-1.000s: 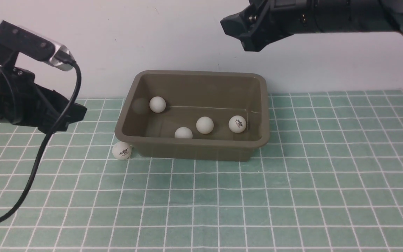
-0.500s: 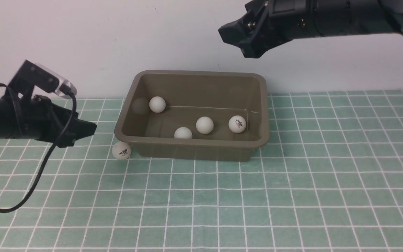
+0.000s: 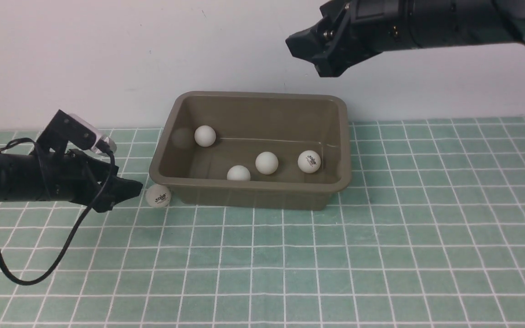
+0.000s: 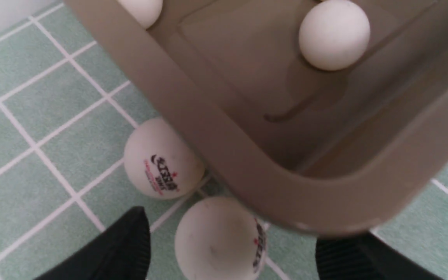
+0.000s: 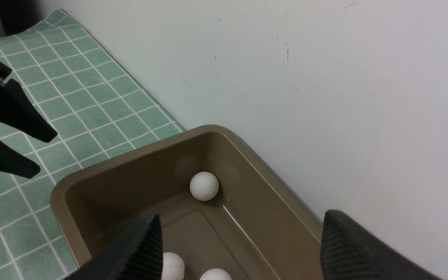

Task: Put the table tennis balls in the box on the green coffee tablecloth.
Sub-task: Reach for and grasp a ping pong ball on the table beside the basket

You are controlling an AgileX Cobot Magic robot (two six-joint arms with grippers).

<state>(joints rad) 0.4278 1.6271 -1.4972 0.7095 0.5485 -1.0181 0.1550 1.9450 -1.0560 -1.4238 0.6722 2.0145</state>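
Here, green gridded tablecloth (image 3: 381,255), pale wall (image 3: 107,54) behind, olive box (image 3: 253,198), left hand (image 3: 137,187) and right hand (image 3: 306,54) spread wide.

Surface is covered w/ the green coffee tablecloth (image 3: 381,237): teal w/ a thin white grid, lying flat & running back to a pale wall (image 3: 107,54). The box (image 3: 253,198) sits directly on it near the back, approx centre, long side facing the front cam. Outside the box, 2 table tennis balls (image 4: 161,159) lie on the cloth at its front-left corner, close together & partly under the rim; the front cam shows only one ball (image 3: 158,197) there.
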